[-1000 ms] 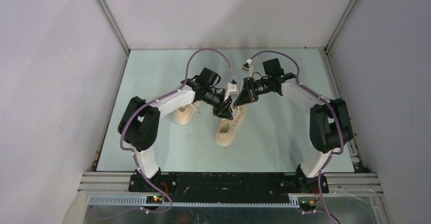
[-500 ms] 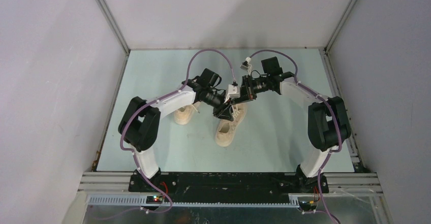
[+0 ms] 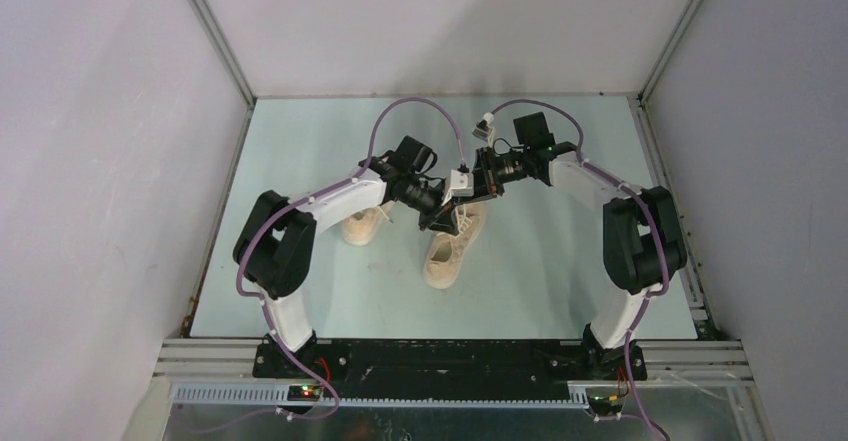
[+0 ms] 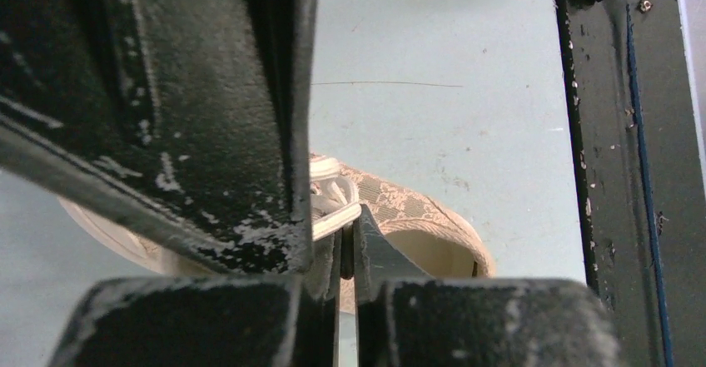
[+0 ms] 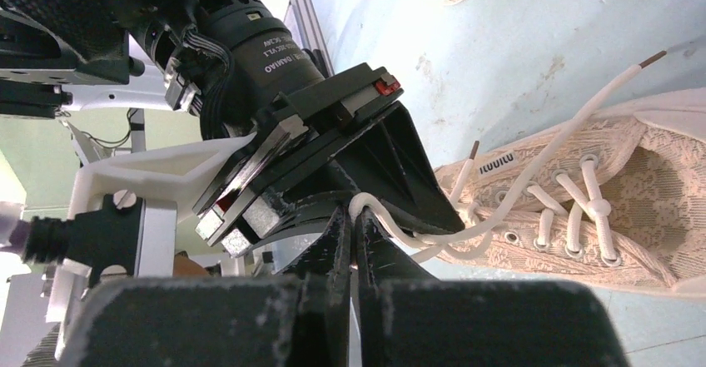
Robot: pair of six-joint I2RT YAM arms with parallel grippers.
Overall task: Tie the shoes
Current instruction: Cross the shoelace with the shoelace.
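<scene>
**A:** Start at the left. Why is that shoe sitting off on its own?

**B:** The left-hand sneaker [image 3: 365,223] lies on the table [image 3: 560,271], beside the action and touched by neither gripper. I'd judge it is simply parked while its partner is worked.

**A:** And the left gripper [image 3: 438,223]?

**B:** It is low over the second sneaker [image 3: 445,259], which lies mid-table with its heel toward the near edge. Its own camera shows the jaws pressed almost flat, with off-white lace [image 5: 370,209] running into the slit. So it is pinching lace close above the shoe, probably to anchor that strand.

**A:** Why is it so tight against the other arm?

**B:** The right gripper [image 5: 351,217] comes in from the opposite side, tip almost against tip. Its jaws are squeezed together on lace too. A bight curls out of them, passes the left gripper's finger, then trails over the shoe to a brown-tipped end [image 5: 653,57] lying loose on the table. I cannot tell whether both hold the same strand.

**A:** How far along is it?

**B:** Early, I'd say. No knot or bow shows, and the lace hangs slack. The next pull must not cost either pinch.
</scene>
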